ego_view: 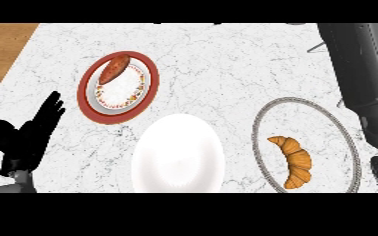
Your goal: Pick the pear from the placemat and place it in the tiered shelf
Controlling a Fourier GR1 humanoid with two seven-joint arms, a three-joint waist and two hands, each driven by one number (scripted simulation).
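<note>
**STATION STATUS: THREE PLATES, ONE PLACEMAT, TWO FOOD ITEMS**

One marble counter [221,60]. One dark grey shape [351,65] at 2 o'clock, not identifiable; right hand state: cannot tell.

Plates, three:
- grey-rimmed plate [310,120], 4 o'clock
- plain white plate [177,155], 6 o'clock
- patterned plate [122,92], 10 o'clock, centred on the one red round placemat [83,92]

One left hand [33,130], 8 o'clock, fingers straight and spread, holding nothing.

One croissant [295,162] on the grey-rimmed plate. The placemat item resembles a sweet potato [114,69]; it lies across the patterned plate's 12 o'clock rim.
</note>
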